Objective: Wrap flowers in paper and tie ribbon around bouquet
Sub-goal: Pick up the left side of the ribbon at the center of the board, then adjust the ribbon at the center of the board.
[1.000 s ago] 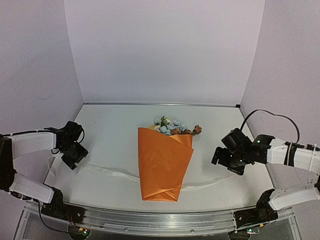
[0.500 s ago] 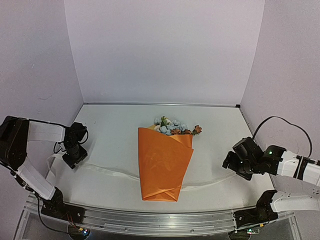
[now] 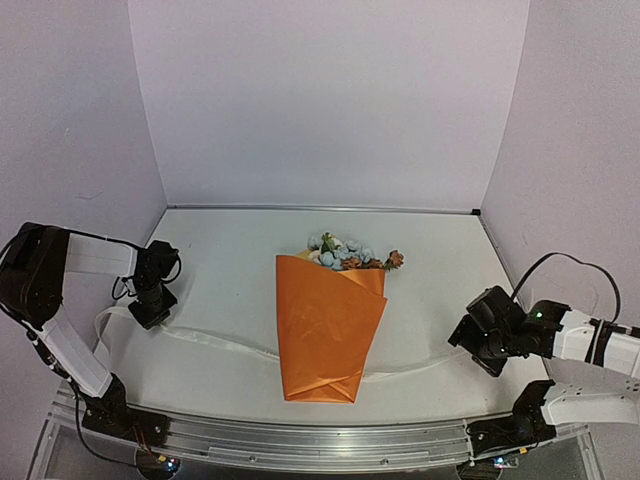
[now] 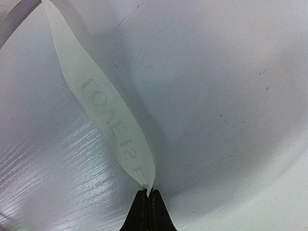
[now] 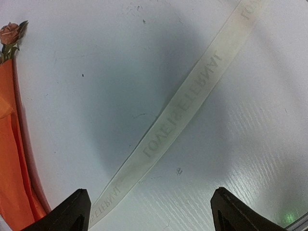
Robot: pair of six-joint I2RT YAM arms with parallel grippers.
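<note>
The bouquet lies in mid-table: orange paper (image 3: pixel 328 325) wrapped as a cone around the flowers (image 3: pixel 345 252), whose blue, cream and pink blooms stick out at the far end. The cream ribbon (image 3: pixel 222 343) runs across the table under the cone, left to right. My left gripper (image 3: pixel 150 312) points down at the ribbon's left part; in the left wrist view, the left gripper (image 4: pixel 147 193) is shut on a pinched fold of ribbon (image 4: pixel 113 125). My right gripper (image 3: pixel 478 347) hovers open over the ribbon's right stretch; the lettered ribbon (image 5: pixel 183 108) passes between its fingers (image 5: pixel 79 207).
The right wrist view shows the paper's edge (image 5: pixel 9 159) and a pink rose (image 5: pixel 9 33) at its left side. A metal rail (image 3: pixel 320 440) borders the table's near edge. Lilac walls close in the back and both sides.
My left gripper has shut on the ribbon after settling down onto it. The right arm has drawn back toward the near right and lowered over the ribbon. The bouquet has not moved.
</note>
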